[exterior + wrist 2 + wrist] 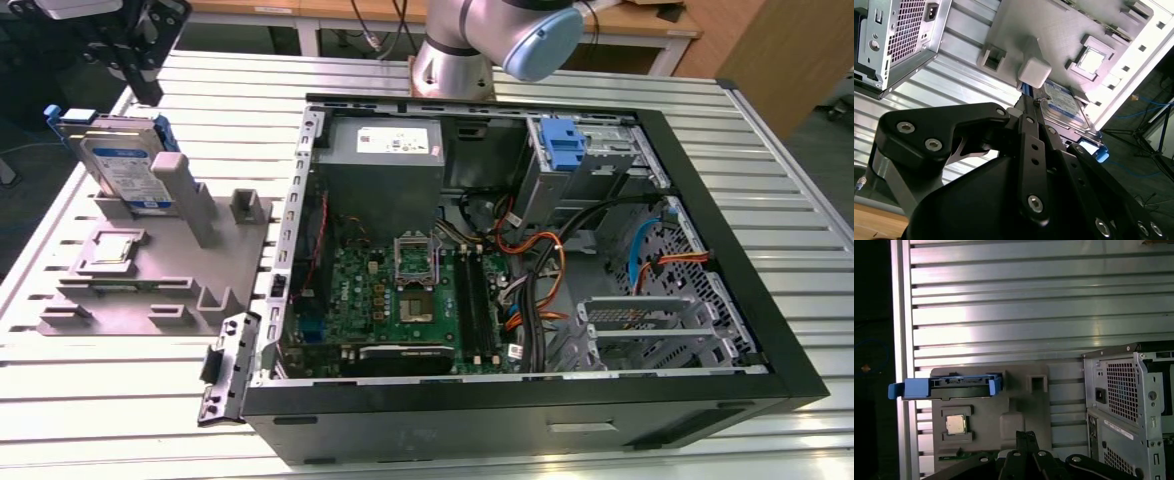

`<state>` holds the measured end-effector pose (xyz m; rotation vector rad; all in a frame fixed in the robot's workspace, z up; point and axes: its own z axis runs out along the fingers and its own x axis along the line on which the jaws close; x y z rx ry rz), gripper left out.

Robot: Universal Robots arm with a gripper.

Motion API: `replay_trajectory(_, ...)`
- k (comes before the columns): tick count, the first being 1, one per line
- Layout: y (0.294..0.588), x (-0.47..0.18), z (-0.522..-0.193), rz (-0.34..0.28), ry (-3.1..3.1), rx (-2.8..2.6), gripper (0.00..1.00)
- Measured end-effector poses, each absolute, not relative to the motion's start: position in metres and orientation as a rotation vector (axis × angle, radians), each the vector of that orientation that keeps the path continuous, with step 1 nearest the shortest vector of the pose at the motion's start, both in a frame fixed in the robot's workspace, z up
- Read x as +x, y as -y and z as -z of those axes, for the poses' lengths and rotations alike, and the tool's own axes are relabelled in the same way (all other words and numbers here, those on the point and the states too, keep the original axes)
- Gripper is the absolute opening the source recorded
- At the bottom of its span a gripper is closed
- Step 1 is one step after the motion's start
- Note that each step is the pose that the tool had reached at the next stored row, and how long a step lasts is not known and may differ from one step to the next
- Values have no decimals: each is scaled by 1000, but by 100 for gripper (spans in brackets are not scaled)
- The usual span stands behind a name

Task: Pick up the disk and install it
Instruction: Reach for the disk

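Exterior view: slatted metal counter (120,400) carrying a grey holder (180,262), with an open computer case (534,410) just beside the holder on the exterior view's right. Disk (123,165) on edge in a slot at the holder's end farthest from this camera, leaned against a post (184,200), blue rails on its sides. Probably propped upright like this to leave its thin edges free for a pinch from above. Small square chip (114,250) flat in a recess of the holder, apart from the disk. Gripper (142,85) above the holder, over the disk and clear of it, carrying nothing. Blue bracket (563,145) inside the case, well apart from the holder. Disk not yet picked up, by the look of it.

Second wrist view: black fingers (1029,145) pressed together, nothing between them, aimed toward the holder (1054,30). Disk (1066,102) beyond the tips and not touching them, beside the holder's pale post (1034,71). Chip (1091,60) seated in its recess. Corner of the case (899,35) beside the holder.

First wrist view: gripper (1026,436) over the holder (981,412), tips meeting. Disk (954,387) edge-on across the holder's end, blue rail ends past both sides, likely as handholds for sliding into a bay. Chip (956,425) on the holder between disk and gripper. Back of the case (1124,400) beside the holder.
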<state>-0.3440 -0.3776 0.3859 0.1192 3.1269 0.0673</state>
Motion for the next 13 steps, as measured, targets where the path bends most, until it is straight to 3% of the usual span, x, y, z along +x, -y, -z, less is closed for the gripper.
replay_trajectory(13, 378, -347, -386, -67, -3128, 120, 10)
